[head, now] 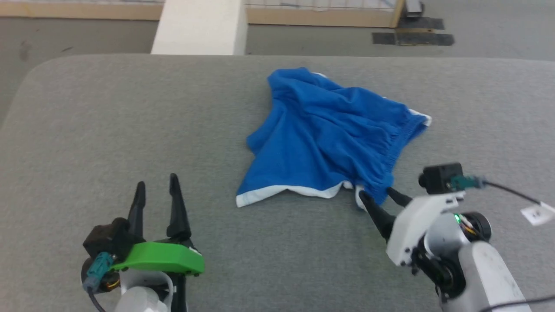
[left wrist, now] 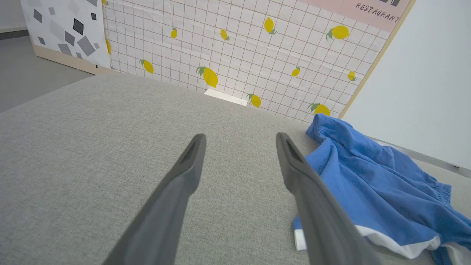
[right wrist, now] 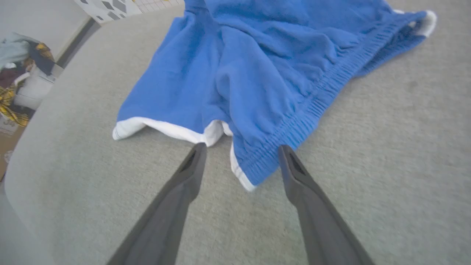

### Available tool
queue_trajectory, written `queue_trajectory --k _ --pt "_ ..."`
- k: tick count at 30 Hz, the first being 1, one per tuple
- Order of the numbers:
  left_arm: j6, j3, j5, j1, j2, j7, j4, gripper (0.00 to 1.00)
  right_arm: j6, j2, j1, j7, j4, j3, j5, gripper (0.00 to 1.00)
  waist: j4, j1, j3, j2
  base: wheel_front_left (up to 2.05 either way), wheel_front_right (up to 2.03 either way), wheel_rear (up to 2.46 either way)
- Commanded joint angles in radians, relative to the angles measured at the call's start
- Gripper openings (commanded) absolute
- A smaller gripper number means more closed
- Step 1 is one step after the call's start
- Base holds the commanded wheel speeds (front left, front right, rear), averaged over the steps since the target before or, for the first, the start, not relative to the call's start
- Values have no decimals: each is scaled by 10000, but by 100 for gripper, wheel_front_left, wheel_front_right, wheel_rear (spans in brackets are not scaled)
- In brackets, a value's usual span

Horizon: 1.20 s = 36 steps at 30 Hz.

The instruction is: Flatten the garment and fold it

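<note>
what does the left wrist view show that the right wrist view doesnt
Left wrist view: a lemon-print grid wall and the open left gripper over bare grey table, with the garment off to its side. Right wrist view: a heap of clothes past the table edge, and the open right gripper with the waistband corner between its fingers. Both: the blue garment with white trim on the grey table.

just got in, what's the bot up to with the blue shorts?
The blue shorts lie crumpled on the grey table, not yet flattened or folded. The right gripper is open, its fingers straddling the near waistband corner without pinching it. The left gripper is open too, over bare table to the left, apart from the cloth.
</note>
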State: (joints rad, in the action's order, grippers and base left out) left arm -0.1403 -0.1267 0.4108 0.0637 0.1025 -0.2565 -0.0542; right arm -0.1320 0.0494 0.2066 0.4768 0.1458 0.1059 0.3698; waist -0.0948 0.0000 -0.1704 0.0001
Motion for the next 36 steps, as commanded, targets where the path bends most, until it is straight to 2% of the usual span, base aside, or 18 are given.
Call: queue_trajectory --k 1,10,18,19,20,21,28,31,36 --pt "80 -90 -40 165 -21 31 29 100 13 9 310 75 277 50 -58 100 -423 0 -230 -1 0 0 0" --pt "296 -407 4 646 -104 54 -242 100 13 9 1394 191 2312 -251 -1188 100 -995 0 -791 -1 0 0 0" --pt "333 -350 68 630 -137 4 -473 100 13 9 1063 794 3010 -438 -1480 100 -995 0 -832 -1 0 0 0" --pt "343 -339 82 622 -137 0 -496 100 13 9 1007 961 3042 -360 -1474 47 -964 0 -826 -1 0 0 0" --pt "363 -348 90 620 -127 -1 -528 100 13 9 975 1085 3051 -287 -1464 16 -934 0 -819 -1 0 0 0" --pt "381 -362 97 630 -116 -1 -567 100 13 9 961 1208 3025 -176 -1475 0 -892 0 -821 -1 0 0 0" --pt "500 -572 165 822 -98 287 -777 100 13 9 1077 1193 2365 -30 -1351 0 -685 0 -707 -1 0 0 0" --pt "657 -937 314 854 -106 1136 -816 100 13 9 1051 1249 1927 -92 -1460 0 -584 0 -596 -1 0 0 0" --pt "948 -1973 311 1238 31 3504 -886 100 13 9 914 1425 1335 -256 -1576 0 -478 0 -507 -1 0 0 0"
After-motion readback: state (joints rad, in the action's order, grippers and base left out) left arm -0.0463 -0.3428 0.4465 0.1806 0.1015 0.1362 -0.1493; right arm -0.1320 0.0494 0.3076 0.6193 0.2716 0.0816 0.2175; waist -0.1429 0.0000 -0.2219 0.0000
